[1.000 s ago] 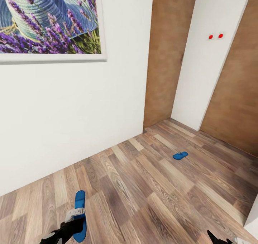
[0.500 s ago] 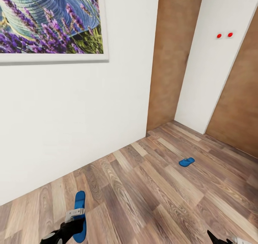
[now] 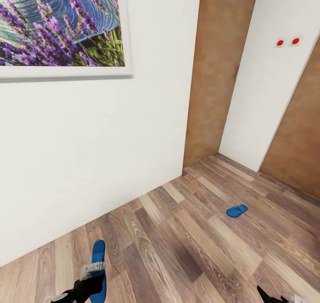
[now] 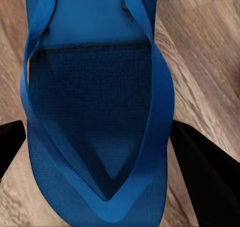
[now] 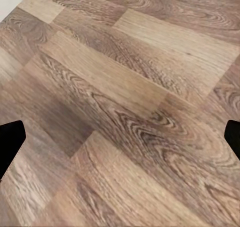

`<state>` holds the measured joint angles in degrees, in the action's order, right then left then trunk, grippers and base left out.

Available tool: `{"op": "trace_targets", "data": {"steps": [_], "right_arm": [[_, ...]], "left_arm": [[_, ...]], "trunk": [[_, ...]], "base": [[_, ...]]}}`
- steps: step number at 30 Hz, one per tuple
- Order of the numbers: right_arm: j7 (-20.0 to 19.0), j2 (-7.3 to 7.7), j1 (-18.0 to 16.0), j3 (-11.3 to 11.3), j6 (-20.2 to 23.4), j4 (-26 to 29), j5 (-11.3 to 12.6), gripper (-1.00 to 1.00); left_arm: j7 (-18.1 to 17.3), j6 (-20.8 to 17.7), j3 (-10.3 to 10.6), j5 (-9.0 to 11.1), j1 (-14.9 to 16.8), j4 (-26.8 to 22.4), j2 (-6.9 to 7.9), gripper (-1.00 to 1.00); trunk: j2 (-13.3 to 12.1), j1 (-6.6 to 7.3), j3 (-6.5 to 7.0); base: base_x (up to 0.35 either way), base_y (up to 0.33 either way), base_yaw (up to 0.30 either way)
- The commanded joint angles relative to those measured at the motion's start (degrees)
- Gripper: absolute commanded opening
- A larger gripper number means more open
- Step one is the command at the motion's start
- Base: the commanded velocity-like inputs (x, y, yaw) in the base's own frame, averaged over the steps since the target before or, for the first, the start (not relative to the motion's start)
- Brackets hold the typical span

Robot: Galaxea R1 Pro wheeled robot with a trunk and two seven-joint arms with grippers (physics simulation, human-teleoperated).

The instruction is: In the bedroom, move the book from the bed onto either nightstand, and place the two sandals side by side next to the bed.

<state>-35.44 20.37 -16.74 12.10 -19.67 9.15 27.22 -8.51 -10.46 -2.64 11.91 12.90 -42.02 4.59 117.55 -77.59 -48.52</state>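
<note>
Sandal in my left claw, its twin out on the planks ahead.

Nearest me, my left gripper [image 3: 91, 274] has its black fingers [image 4: 207, 179] clamped on either edge of a bright blue flat flip-flop with thong straps [image 4: 97, 112], holding it just over the light-brown wood-plank floor [image 3: 178, 254]. I'd judge it light, thin and bendy, so the sole edges by the toe post are the firm place to pinch; the straps would flop. My right gripper [image 3: 279, 298] hangs spread and empty, its tips framing bare boards in the wrist view. Further off, the second blue flip-flop [image 3: 236, 211] lies flat on the floor, well apart from the carried one, near the brown door panels [image 3: 220, 71]. Beyond, a white wall [image 3: 89, 151] with a framed lavender picture [image 3: 62, 27].
</note>
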Motion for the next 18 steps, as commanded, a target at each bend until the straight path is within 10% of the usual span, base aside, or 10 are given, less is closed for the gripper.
{"op": "trace_targets", "data": {"steps": [1, 18], "right_arm": [[-0.42, -0.01, -0.05, 0.21, -0.02, -0.1, 0.21, 1.0], [-0.42, -0.01, -0.05, 0.21, -0.02, -0.1, 0.21, 1.0]], "left_arm": [[-0.27, -0.46, -0.17, 0.55, 0.02, -0.08, -0.02, -1.0], [-0.27, -0.29, -0.19, 0.48, 0.02, -0.08, -0.02, -1.0]], "trunk": [[0.02, -0.02, -0.05], [0.02, -0.02, -0.05]], "base": [[0.308, 0.0, 0.0], [0.155, 0.0, 0.0]]}}
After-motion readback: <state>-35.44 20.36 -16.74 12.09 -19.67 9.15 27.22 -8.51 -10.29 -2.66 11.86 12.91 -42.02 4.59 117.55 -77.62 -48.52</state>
